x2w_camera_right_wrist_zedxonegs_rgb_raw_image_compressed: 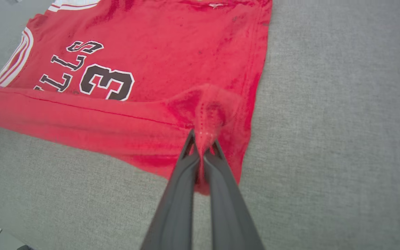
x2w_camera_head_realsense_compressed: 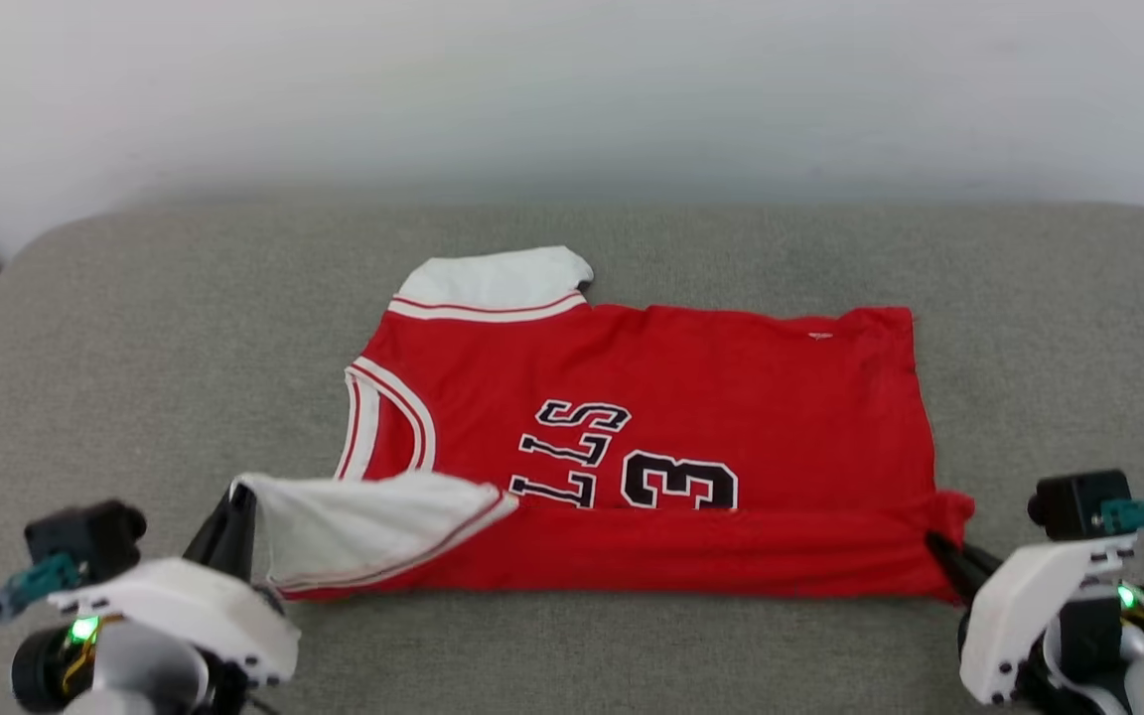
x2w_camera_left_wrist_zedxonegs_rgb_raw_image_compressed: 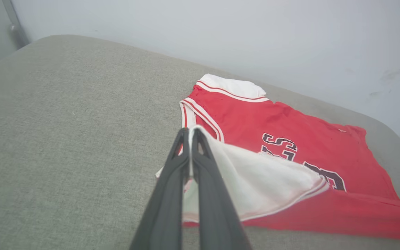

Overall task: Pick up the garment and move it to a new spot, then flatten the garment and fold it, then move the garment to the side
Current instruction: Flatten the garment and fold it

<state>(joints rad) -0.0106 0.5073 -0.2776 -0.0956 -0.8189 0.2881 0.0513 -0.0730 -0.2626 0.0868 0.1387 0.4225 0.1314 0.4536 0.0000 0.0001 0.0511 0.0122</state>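
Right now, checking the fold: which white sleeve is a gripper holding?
The near sleeve, folded inward and pinched by the left gripper; the far sleeve lies flat, untouched.

The jersey T-shirt (x2w_camera_head_realsense_compressed: 691,397) was bright red, its short sleeves (x2w_camera_head_realsense_compressed: 498,278) white with red-and-white striped trim (x2w_camera_head_realsense_compressed: 483,309), and its chest carried black letters (x2w_camera_head_realsense_compressed: 572,447) and a black "3" (x2w_camera_head_realsense_compressed: 679,480), all outlined in white. The woven cushion (x2w_camera_head_realsense_compressed: 135,348) was a flecked grey-beige and the wall (x2w_camera_head_realsense_compressed: 572,89) a pale off-white. My fingers (x2w_camera_left_wrist_zedxonegs_rgb_raw_image_compressed: 214,208) were dark grey, and my wrist housings (x2w_camera_head_realsense_compressed: 175,606) were white, each with a small green light (x2w_camera_head_realsense_compressed: 83,628) glowing.
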